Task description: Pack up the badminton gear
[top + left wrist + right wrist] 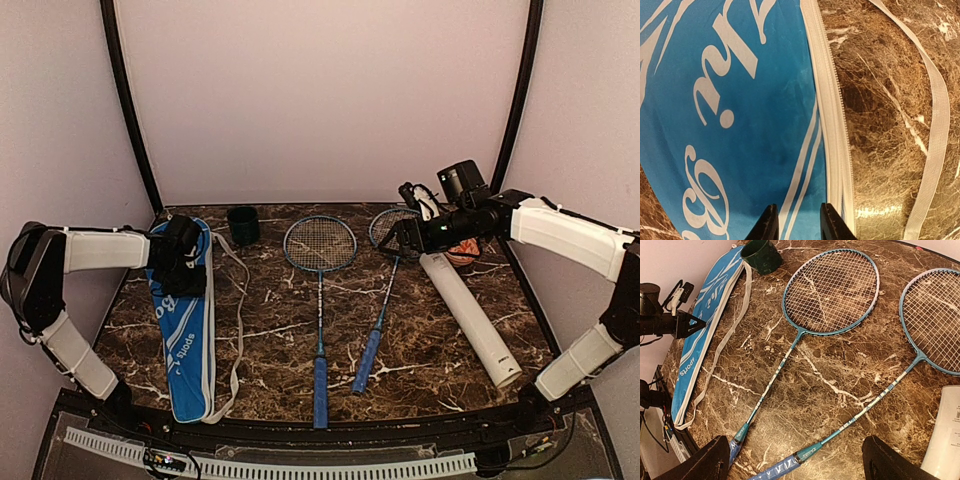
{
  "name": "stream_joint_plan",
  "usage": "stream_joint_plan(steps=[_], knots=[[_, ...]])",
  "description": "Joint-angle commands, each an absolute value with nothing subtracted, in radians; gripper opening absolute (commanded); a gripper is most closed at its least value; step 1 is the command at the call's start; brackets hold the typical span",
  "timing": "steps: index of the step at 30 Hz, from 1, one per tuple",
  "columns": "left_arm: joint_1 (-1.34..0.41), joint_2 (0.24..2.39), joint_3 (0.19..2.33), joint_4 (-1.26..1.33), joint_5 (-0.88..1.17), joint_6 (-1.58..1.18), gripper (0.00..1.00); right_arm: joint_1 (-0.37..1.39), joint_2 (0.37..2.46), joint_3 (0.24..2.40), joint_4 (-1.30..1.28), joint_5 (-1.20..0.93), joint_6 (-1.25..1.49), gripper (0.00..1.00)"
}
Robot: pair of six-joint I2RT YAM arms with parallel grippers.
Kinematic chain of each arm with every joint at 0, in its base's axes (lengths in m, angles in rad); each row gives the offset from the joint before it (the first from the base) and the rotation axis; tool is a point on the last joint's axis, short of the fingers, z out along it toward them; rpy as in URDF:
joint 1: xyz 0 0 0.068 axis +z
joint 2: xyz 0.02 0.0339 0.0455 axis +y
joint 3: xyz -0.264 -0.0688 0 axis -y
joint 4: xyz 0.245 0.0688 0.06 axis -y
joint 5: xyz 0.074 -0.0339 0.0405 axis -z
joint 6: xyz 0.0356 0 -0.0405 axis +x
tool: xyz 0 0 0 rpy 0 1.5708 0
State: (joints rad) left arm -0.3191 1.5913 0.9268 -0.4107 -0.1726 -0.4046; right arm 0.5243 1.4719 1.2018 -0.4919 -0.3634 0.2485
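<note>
the blue racket bag (186, 330), likely soft, light and floppy, lies flat at the bench's (440, 350) left under the narrowly parted, empty left claw (796, 222), probably best pinched at its zipper edge (832, 125), while the right claw (797, 454) gapes empty over the rackets (827, 290).

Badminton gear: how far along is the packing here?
Done: nothing packed. The centre racket, right racket and tube lie loose on the table; the bag lies flat. In hand: the left gripper is over the bag's zipper edge, jaws slightly apart, holding nothing; the right gripper is open above the rackets. Left: everything has to go into the bag.
</note>
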Motion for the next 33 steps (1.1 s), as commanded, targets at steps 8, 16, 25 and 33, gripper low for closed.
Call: stream_joint_plan(steps=[8, 16, 25, 33], knots=[[-0.385, 1.679, 0.988, -0.486, -0.218, -0.383, 0.35, 0.534, 1.479, 1.212, -0.468, -0.354, 0.247, 0.93], [-0.396, 1.68, 1.01, -0.515, -0.265, -0.391, 0.3, 0.532, 1.482, 1.213, -0.472, -0.355, 0.243, 0.93], [-0.399, 1.577, 0.967, -0.526, -0.25, -0.392, 0.31, 0.533, 1.476, 1.21, -0.471, -0.362, 0.244, 0.93], [-0.399, 1.631, 0.961, -0.512, -0.249, -0.389, 0.29, 0.533, 1.469, 1.206, -0.474, -0.354, 0.244, 0.93]])
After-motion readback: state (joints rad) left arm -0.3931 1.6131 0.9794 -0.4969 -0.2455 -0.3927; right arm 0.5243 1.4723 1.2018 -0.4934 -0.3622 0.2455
